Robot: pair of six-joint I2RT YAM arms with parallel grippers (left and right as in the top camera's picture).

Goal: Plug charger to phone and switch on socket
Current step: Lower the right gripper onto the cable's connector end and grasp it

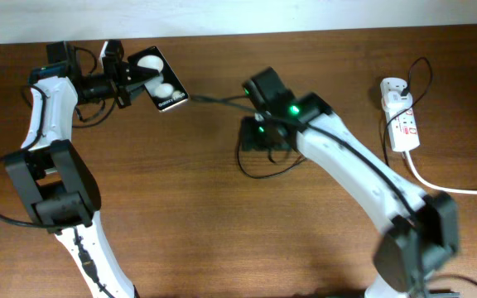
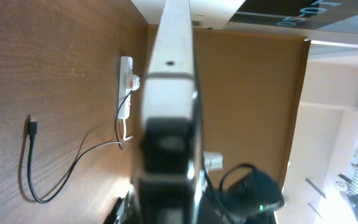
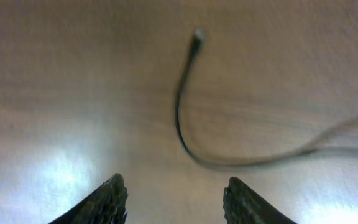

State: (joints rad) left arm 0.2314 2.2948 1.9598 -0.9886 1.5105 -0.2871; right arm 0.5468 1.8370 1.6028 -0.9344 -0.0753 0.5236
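Note:
The black phone (image 1: 161, 84), with two white round spots, is held off the table at the back left by my left gripper (image 1: 133, 79), which is shut on it. In the left wrist view the phone (image 2: 169, 81) shows edge-on and blurred. The thin black charger cable (image 1: 252, 172) loops on the table centre, below my right gripper (image 1: 259, 136). In the right wrist view my right gripper (image 3: 174, 183) is open and empty above the table. The cable's plug tip (image 3: 197, 33) lies ahead of it. The white socket strip (image 1: 401, 124) lies at the far right.
The thick white cord (image 1: 450, 189) trails from the strip to the right edge. The strip (image 2: 127, 79) and the cable's plug end (image 2: 32, 126) also show in the left wrist view. The wall edge runs along the back of the wooden table (image 1: 180, 215).

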